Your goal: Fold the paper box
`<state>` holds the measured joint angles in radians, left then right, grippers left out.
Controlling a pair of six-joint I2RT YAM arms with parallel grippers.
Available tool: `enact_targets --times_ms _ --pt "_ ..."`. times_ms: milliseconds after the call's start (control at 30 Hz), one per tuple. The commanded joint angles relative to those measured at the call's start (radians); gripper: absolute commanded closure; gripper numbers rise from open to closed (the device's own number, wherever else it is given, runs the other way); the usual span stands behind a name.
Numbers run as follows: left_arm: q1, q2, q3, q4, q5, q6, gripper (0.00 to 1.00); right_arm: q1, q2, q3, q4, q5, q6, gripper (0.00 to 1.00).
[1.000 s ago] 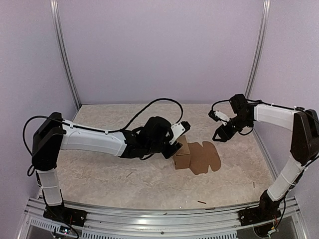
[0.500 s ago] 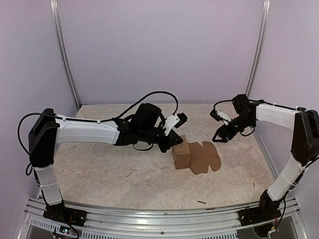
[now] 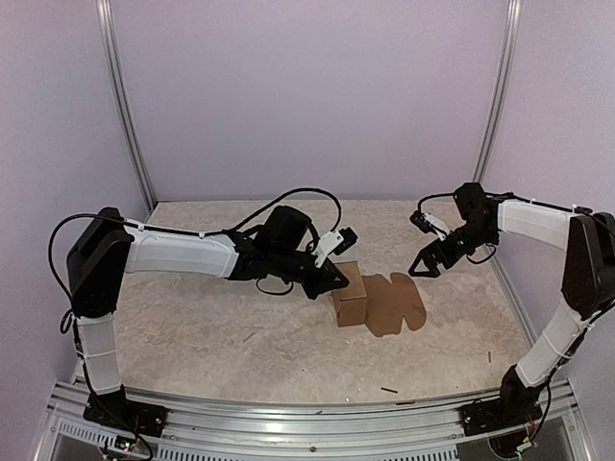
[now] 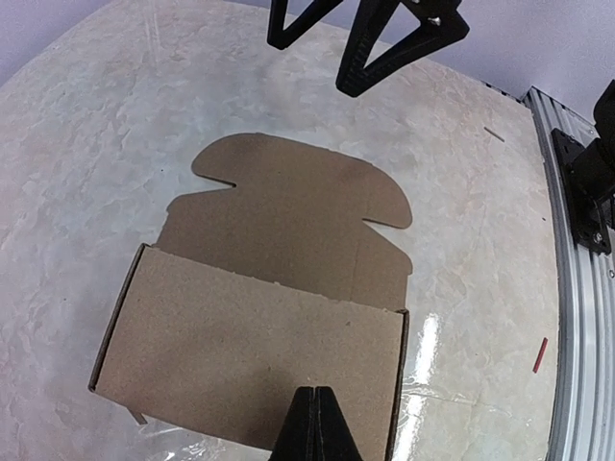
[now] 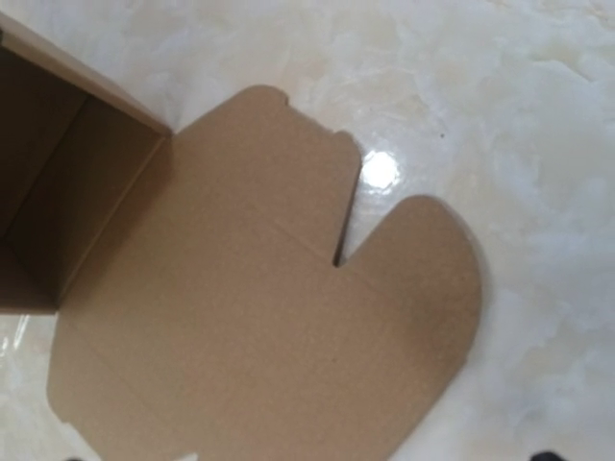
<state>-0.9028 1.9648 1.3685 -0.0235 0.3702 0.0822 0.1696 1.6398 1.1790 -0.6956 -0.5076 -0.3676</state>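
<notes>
Your left arm [image 3: 183,254]: white shells, black joints, black cable [image 3: 307,190] arching above wrist at frame centre. Your right arm [image 3: 533,223], right edge: same white-and-black build, thin black cable [image 3: 434,198] by wrist. Black bases [image 3: 120,413] at bottom corners. Your right gripper [image 3: 423,270] black, fingers [image 4: 352,82] with triangular cut-outs.

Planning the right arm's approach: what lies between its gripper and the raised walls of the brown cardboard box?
Only the brown cardboard box's own unfolded flap with rounded tabs, lying flat; the top view shows nothing else up to the right gripper.
</notes>
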Motion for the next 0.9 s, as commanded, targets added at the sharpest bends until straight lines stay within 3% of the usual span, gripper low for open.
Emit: enact_targets --times_ms 0,500,633,800,867 --pt "0.008 -0.002 -0.035 0.010 0.003 -0.017 1.00 -0.010 0.010 -0.007 -0.017 -0.024 0.008 0.00" --pt "0.019 -0.173 -0.408 0.101 -0.111 -0.129 1.00 -0.011 -0.071 0.026 0.011 0.081 0.059 0.00" --pt "0.019 -0.241 -0.492 0.110 -0.148 -0.167 0.99 -0.013 -0.076 0.105 -0.071 -0.014 0.057 0.00" --pt "0.015 -0.325 -0.557 0.135 -0.215 -0.189 0.97 -0.011 -0.057 0.205 -0.195 -0.286 0.004 0.00" --pt "0.013 -0.358 -0.563 0.144 -0.251 -0.195 0.96 -0.003 -0.041 0.224 -0.203 -0.292 0.015 0.00"
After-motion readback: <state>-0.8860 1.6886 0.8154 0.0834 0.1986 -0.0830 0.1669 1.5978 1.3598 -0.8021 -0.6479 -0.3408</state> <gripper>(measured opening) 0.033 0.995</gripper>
